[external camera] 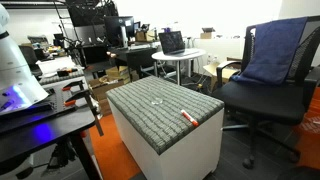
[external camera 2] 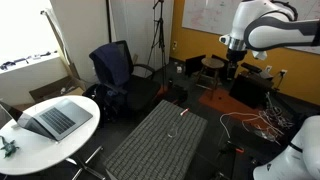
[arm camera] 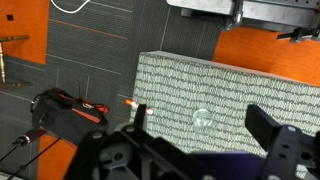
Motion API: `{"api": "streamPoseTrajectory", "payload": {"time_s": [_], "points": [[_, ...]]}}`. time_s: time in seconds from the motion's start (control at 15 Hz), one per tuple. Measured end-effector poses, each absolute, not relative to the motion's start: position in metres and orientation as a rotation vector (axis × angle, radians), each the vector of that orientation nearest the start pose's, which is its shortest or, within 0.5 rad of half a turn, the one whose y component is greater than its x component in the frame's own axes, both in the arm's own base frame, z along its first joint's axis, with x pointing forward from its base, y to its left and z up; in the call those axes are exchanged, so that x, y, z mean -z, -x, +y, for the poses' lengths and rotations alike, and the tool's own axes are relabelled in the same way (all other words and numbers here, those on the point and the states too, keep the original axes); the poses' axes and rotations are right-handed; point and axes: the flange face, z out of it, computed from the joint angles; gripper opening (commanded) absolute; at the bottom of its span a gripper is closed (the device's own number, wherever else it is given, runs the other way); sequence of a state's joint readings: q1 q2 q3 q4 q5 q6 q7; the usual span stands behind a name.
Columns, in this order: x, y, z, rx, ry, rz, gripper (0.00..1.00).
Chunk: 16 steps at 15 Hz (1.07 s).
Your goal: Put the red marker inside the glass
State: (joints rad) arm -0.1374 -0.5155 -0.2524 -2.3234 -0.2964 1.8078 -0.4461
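Jaws hang open, high off the grey-topped white table (external camera: 140, 108), so best lower squarely across the short red marker (arm camera: 130, 103) lying by the table's edge, small clear glass (arm camera: 203, 118) standing mid-table.

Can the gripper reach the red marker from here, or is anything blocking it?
Probably yes. The red marker lies alone near the edge of the box top, apart from the glass, with nothing over it. The gripper hangs high, open.
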Motion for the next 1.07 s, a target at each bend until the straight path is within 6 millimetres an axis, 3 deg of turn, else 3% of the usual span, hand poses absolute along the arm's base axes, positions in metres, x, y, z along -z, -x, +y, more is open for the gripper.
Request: {"api": "streamPoseTrajectory", "payload": {"time_s": [1.07], "points": [[-0.5279,-0.3608,-0.1869,-0.085,3.3,-0.276,1.0]]}}
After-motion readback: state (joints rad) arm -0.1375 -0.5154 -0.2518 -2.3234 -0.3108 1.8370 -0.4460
